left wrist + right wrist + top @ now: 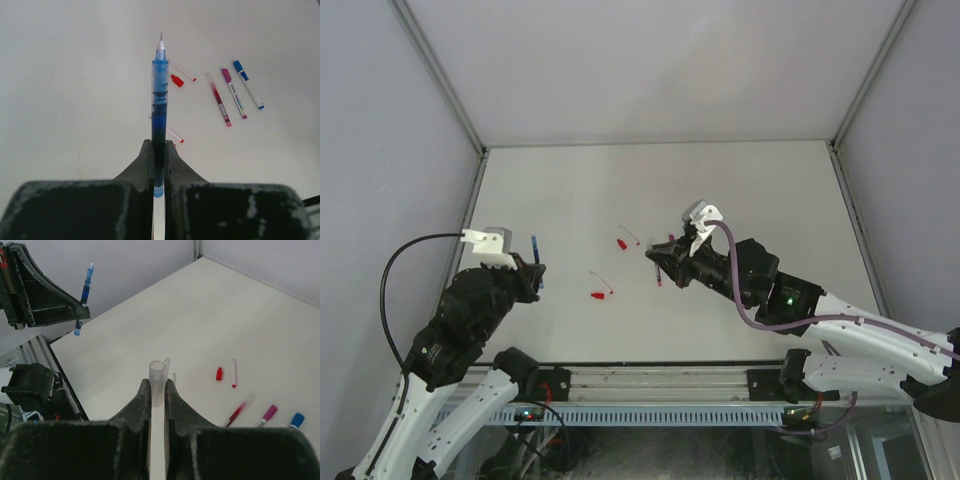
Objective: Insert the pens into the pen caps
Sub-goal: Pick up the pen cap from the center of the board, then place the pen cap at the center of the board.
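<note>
From above, the white table (740, 190) is closed in by grey walls on the left, right and far sides, with a metal rail (650, 378) along the near edge. A broad bare stretch lies between the far wall and the things near the middle. The left gripper (536, 272) sits near left with one blue pen (536, 252) across its tip. The right gripper (654, 262) reaches in from the near right, well apart from it, and two small red pieces (621, 243) lie between them. In the left wrist view the fingers are pressed together on the blue pen's rear end; its see-through barrel shows blue ink, and the needle tip points away. Beyond it lie one red cap (176, 80), two thin white sticks (182, 71) with red ends, and to the right three pens side by side: a red pen (218, 100), a magenta-capped pen (233, 92) and a blue-capped pen (247, 84). In the right wrist view the fingers are clamped on one clear cap (157, 377), its open mouth pointing away, above open table.
</note>
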{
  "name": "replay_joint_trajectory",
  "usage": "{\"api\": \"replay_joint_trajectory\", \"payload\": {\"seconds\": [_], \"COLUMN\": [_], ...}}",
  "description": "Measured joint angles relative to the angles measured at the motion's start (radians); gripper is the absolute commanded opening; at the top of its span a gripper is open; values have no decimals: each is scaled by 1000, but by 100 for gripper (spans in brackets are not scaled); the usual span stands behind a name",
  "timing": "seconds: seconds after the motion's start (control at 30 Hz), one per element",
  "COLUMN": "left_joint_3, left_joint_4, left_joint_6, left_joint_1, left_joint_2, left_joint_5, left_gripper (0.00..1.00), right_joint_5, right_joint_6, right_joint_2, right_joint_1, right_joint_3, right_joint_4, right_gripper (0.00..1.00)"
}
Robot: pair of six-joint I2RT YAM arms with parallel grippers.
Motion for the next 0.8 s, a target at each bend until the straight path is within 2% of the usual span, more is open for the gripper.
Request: {"api": "replay_joint_trajectory", "payload": {"seconds": [0.4,0.6,0.8], "left_joint_3": [0,0,0], "left_joint_4": [0,1,1], "left_joint_6": [0,0,0], "left_joint_1": [0,0,0], "left_joint_2": [5,6,0], "left_joint_5": [0,1,-1], "left_gripper": [0,0,0], "right_joint_5": [-15,-97,-190], "right_joint_6": [14,-165,-431], "right_joint_2": [23,117,307], "right_joint_1": [1,2,3], "right_joint_3": [13,16,16], "right_joint_4": [-92,-133,-205], "right_gripper": [0,0,0]}}
